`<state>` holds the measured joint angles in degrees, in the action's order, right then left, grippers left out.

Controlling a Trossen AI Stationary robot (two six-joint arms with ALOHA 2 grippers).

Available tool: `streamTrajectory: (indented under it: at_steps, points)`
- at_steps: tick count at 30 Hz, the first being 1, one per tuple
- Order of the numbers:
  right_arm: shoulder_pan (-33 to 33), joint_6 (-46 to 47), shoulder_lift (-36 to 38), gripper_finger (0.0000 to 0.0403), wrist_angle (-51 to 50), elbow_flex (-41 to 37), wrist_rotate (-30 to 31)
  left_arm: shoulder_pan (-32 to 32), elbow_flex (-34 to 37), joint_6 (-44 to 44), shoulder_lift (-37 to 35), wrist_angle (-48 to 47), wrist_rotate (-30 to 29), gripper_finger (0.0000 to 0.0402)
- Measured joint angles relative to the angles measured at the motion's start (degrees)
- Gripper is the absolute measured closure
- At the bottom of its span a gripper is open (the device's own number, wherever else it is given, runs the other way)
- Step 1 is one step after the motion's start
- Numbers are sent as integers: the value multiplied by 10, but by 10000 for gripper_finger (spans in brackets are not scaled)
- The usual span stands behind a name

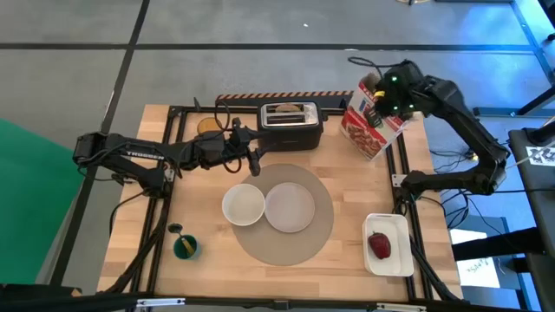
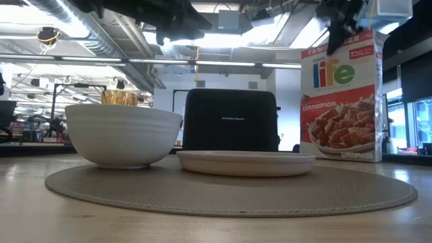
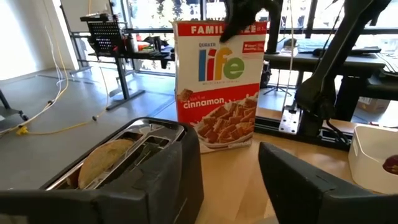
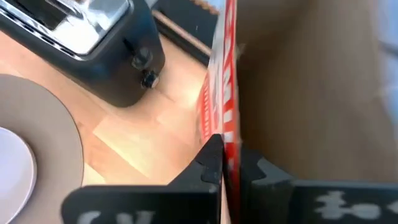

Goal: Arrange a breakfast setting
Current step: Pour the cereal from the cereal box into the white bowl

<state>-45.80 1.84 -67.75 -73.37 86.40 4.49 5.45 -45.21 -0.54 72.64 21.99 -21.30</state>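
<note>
right gripper (image 4: 231,163) pinching cereal box (image 1: 371,117) top edge

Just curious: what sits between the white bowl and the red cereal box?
In the high view, the small white plate lies between the white bowl and the red cereal box, then bare wooden table.

Count, tabletop:
- grey mat (image 1: 286,232), round: 1
- white bowl (image 1: 243,205): 1
- small white plate (image 1: 290,208): 1
- toaster (image 1: 290,123), blk: 1, w/ 1 bagel (image 3: 106,160) in a slot
- cereal box (image 1: 371,123): 1
- white tray (image 1: 388,263), rect.: 1, w/ 1 red fruit (image 1: 380,246) in it
- amber tumbler (image 1: 208,126): 1
- green item (image 1: 186,247), small, kind unclear: 1
- robot arms: 2
</note>
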Motion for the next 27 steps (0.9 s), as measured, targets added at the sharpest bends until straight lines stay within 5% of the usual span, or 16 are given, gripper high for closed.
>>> streamTrajectory:
  at_steps: [9, 13, 16, 22, 27]
  points:
    - [0, -39, 2, 403, -84, 227, -78, 8, 0, 38, 0, 60, 22, 99]
    - [0, -34, 4, 401, -87, 256, -111, 18, 0, 36, 0, 60, 27, 75]
    - [0, -16, 6, 387, -87, 256, -75, 18, 0, 26, 0, 60, 29, 69]
    - [1, 23, 7, 298, -113, 214, -56, 18, 0, -1, 4, 60, 31, 68]
    - [1, 56, 31, 208, -114, 169, -99, 12, 0, -20, 13, 49, 54, 68]
